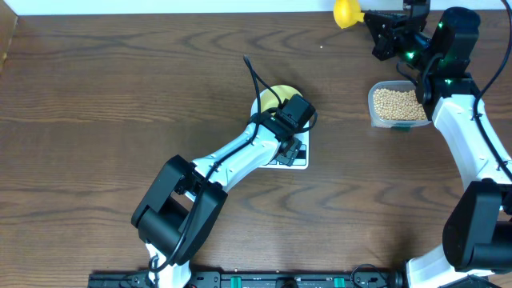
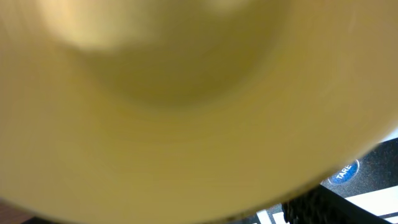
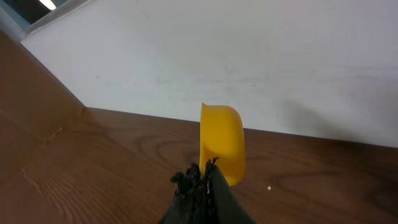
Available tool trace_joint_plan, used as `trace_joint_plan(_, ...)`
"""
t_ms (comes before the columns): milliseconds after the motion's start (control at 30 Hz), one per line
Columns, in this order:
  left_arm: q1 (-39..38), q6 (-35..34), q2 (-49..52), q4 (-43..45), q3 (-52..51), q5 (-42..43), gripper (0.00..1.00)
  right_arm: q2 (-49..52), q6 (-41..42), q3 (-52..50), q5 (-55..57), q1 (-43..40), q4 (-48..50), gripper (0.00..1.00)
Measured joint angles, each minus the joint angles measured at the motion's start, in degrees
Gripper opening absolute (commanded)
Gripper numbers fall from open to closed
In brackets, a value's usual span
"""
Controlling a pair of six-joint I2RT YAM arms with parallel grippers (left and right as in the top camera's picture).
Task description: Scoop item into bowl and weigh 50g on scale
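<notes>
- Now, overhead: bowl point(image 1: 278, 95) sits on the scale point(image 1: 299, 161) under the left gripper point(image 1: 285, 112), jaws spread wide; beans point(image 1: 396, 102) wait in the tub point(image 1: 373, 114).
- Left wrist: bowl looks empty; no beans seen.
- Right wrist: right gripper point(image 3: 202, 177) jaws pinch the scoop point(image 3: 222, 146); scooping and weighing look left to do.

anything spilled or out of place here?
One pale speck, probably a stray bean, lies on the bare table near the yellow scoop held in the right gripper, well away from the clear tub of beans. It is too small to be sure. Nothing else looks off.
</notes>
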Motion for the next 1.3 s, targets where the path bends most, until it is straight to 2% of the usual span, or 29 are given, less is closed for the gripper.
trace_joint_plan(1300, 0.0, 0.0, 0.0, -0.7, -0.2, -0.5, 0.82, 0.0, 0.0, 0.0, 0.0, 0.0, 0.0, 0.01)
